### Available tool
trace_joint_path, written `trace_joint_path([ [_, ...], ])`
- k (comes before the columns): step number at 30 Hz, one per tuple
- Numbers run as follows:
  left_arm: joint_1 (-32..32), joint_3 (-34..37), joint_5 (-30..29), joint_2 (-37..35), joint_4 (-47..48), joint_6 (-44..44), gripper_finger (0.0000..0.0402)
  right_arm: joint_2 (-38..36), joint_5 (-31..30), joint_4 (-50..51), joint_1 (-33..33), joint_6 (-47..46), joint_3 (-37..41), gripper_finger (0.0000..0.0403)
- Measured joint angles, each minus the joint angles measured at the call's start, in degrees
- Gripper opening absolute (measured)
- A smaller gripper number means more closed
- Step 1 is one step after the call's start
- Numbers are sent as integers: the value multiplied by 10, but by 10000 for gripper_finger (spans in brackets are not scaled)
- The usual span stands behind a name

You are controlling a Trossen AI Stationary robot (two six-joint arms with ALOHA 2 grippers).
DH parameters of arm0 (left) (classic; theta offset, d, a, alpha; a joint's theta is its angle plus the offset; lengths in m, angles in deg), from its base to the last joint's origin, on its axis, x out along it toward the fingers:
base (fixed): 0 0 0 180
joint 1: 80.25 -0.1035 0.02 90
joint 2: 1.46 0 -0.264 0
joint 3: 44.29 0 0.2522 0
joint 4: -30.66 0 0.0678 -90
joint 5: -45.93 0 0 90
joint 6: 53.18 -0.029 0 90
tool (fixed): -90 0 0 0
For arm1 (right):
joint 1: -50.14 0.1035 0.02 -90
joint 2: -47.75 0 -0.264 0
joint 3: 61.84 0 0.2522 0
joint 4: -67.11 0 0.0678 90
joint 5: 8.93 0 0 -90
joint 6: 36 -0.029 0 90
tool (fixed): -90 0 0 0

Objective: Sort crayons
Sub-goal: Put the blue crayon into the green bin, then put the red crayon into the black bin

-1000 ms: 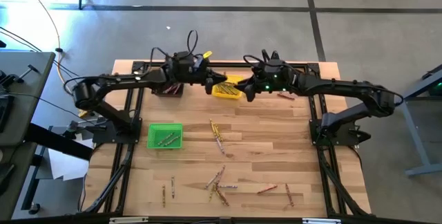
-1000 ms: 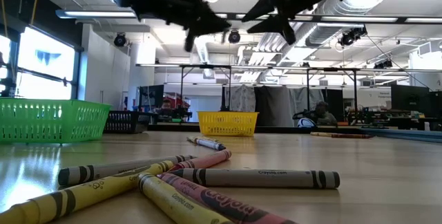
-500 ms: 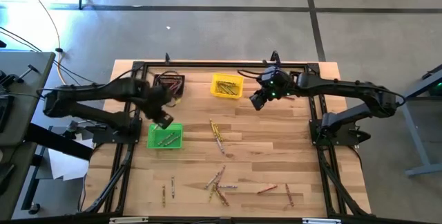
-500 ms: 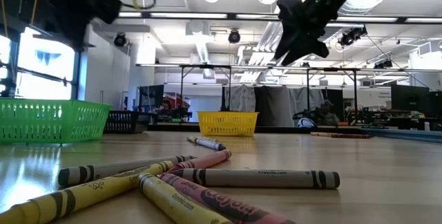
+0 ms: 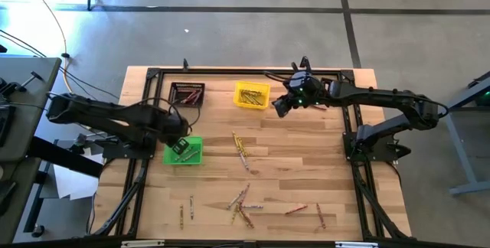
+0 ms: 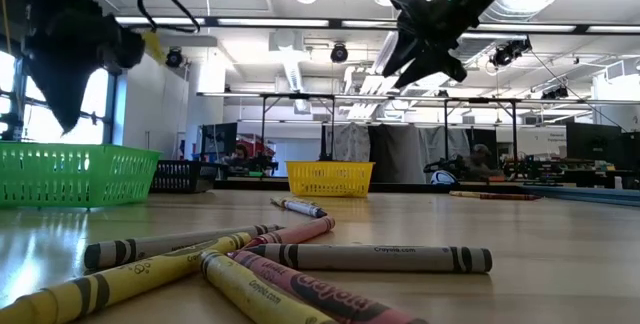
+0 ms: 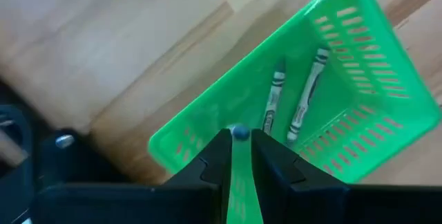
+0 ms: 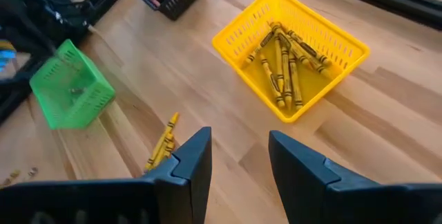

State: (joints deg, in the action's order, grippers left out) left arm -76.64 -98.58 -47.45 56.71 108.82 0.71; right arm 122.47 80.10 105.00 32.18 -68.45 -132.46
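Left wrist view – left tool (image 7: 239, 156) apparently pinches something, mostly hidden, over green bin (image 7: 373, 65).

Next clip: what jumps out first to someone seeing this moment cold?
The left gripper hangs over the green bin at the table's left with a blue crayon between its fingers, two crayons already lying inside. The right gripper, open and empty, hovers right of the yellow bin full of yellow crayons. More loose crayons lie scattered across the table's middle and near edge.
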Motion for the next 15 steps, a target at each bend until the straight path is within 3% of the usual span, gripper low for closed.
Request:
trace_joint_path([
  [9,33,22,41,-4,-54,-20,46,-2,3,28,17,-29,0,128],
  [15,67,-5,75,-33,-121,-37,47,-2,0,146,36,-91,0,128],
])
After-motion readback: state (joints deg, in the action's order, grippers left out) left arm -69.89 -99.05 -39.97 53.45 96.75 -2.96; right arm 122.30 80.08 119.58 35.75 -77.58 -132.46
